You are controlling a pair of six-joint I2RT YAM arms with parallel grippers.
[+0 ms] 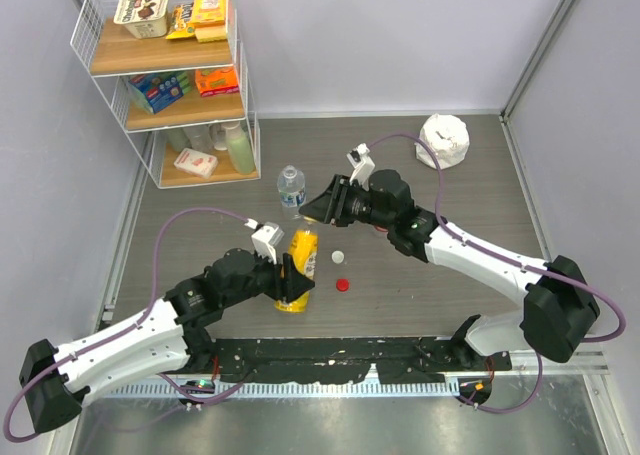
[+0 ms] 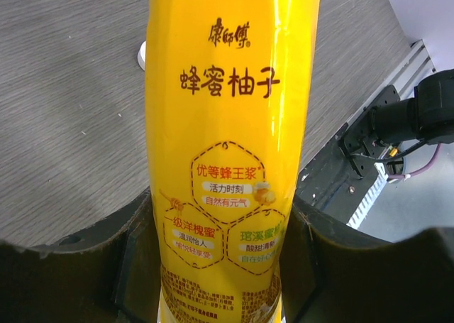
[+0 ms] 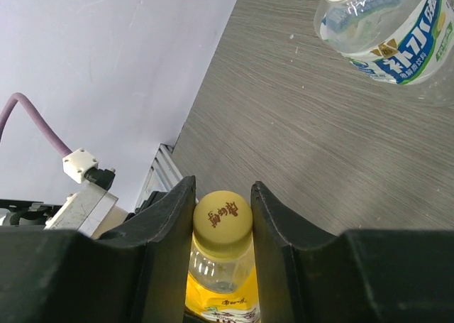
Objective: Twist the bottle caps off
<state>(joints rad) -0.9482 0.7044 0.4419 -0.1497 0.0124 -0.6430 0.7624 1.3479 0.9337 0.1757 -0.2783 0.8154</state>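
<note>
The yellow-orange bottle is held tilted above the middle of the table. My left gripper is shut on its lower body, which fills the left wrist view between the gripper. My right gripper is at the bottle's top, its fingers closed against the sides of the yellow cap, which sits on the neck. The clear bottle with the blue-white label stands just behind, its neck open. A white cap and a red cap lie loose on the table. The red-label bottle is hidden.
A white wire shelf with snacks and bottles stands at the back left. A crumpled white cloth lies at the back right. The black rail runs along the near table edge. A bit of the white cap shows beside the bottle.
</note>
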